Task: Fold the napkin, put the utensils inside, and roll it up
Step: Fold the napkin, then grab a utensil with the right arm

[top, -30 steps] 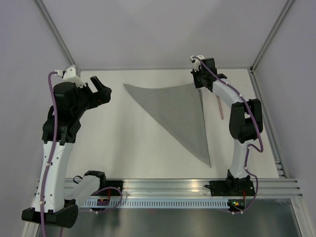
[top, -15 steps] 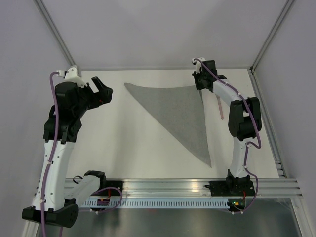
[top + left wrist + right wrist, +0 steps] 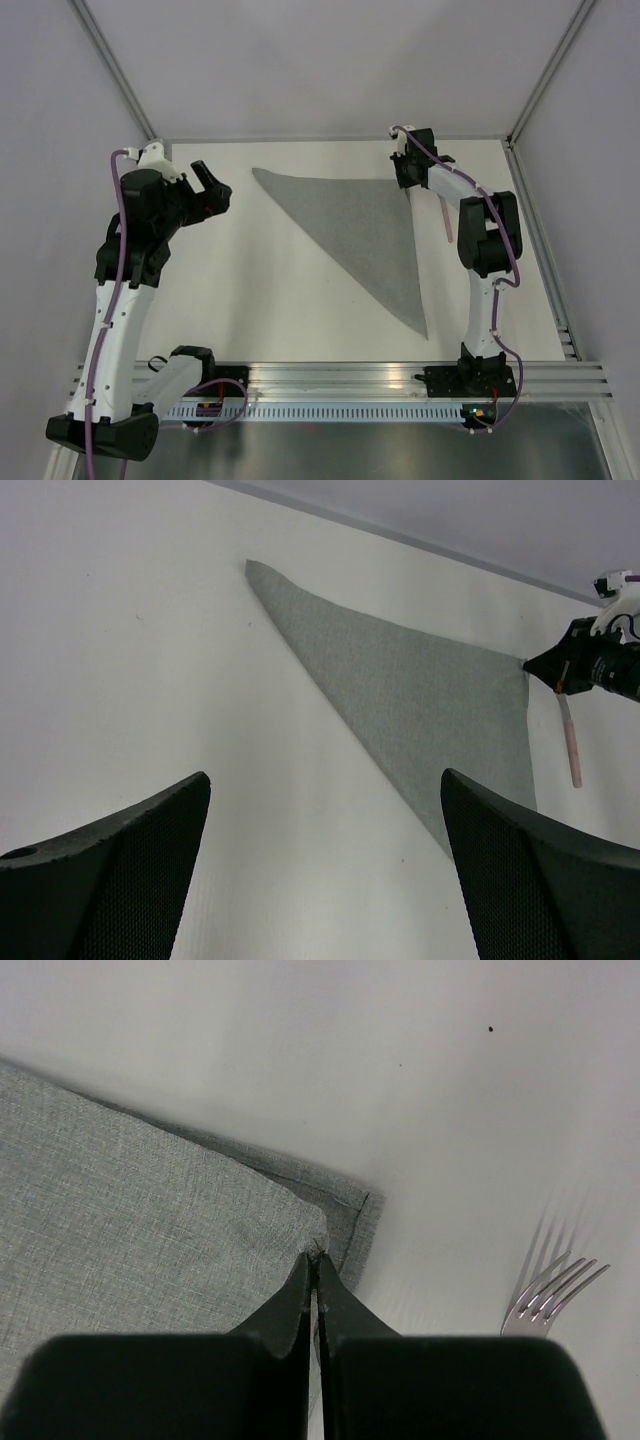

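Observation:
The grey napkin (image 3: 360, 225) lies folded into a triangle on the white table, its long edge running from far left to near right. My right gripper (image 3: 406, 181) is shut on the top layer's far right corner (image 3: 300, 1235), resting just short of the lower layer's corner. A fork (image 3: 552, 1295) with a pale-pink handle (image 3: 446, 218) lies just right of that corner. My left gripper (image 3: 212, 186) is open and empty, raised to the left of the napkin (image 3: 420, 700). In the left wrist view the fingers (image 3: 130, 860) frame bare table and part of the napkin.
The white table (image 3: 250, 290) is walled by grey panels at the back and sides. An aluminium rail (image 3: 350, 380) with both arm bases runs along the near edge. The right arm (image 3: 485, 240) stands over the table's right side, beside the pink handle.
My right gripper has come down toward the table with the napkin corner in it. My left arm has shifted a little to the right.

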Controlling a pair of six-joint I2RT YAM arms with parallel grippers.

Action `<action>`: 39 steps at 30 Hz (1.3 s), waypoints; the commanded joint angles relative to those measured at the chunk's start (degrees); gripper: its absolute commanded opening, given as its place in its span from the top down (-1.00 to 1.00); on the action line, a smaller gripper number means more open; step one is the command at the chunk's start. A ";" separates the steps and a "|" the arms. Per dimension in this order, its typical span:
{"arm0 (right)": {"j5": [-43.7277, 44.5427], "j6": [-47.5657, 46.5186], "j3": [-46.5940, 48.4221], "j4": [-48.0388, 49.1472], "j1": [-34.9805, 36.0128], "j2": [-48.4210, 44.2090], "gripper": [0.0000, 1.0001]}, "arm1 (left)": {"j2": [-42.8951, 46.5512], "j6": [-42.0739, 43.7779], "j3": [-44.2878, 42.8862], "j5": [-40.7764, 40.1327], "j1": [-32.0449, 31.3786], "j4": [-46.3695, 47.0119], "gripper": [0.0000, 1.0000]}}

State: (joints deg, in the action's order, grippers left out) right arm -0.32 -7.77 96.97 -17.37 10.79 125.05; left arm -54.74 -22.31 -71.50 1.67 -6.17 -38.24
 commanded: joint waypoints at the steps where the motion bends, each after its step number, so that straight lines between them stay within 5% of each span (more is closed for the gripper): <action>1: 2.25 0.21 2.79 0.75 -0.50 1.07 0.99 | 0.34 -2.48 0.58 1.40 0.20 2.82 -0.99; 6: 3.39 0.21 4.45 0.40 -0.59 2.91 0.91 | 0.69 -2.13 1.63 1.67 0.20 3.17 -0.99; 10: 4.18 0.82 6.91 0.14 -1.03 3.79 0.16 | 1.48 -1.52 2.86 2.54 0.20 3.61 -0.99; 13: 3.92 1.79 9.20 -0.82 -1.73 4.23 -0.18 | 2.18 -1.25 4.26 3.16 0.20 4.05 -0.99; 18: 2.95 3.20 11.05 -4.95 -3.49 1.79 -0.21 | 3.85 -0.55 7.60 4.30 0.20 5.36 -0.99; 29: -3.37 1.45 -13.11 -4.70 -15.26 -13.51 -0.04 | 10.62 1.65 16.65 7.29 0.20 8.70 -0.99; 39: -6.89 1.53 -16.11 -5.13 -16.68 -12.82 -0.04 | 11.50 3.06 17.80 7.56 0.29 8.71 -0.99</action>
State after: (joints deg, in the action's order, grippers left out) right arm -5.65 -6.24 80.90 -21.96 -6.42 113.62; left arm -44.05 -22.13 -54.19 7.73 -6.17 -31.48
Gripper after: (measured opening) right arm 0.523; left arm 0.994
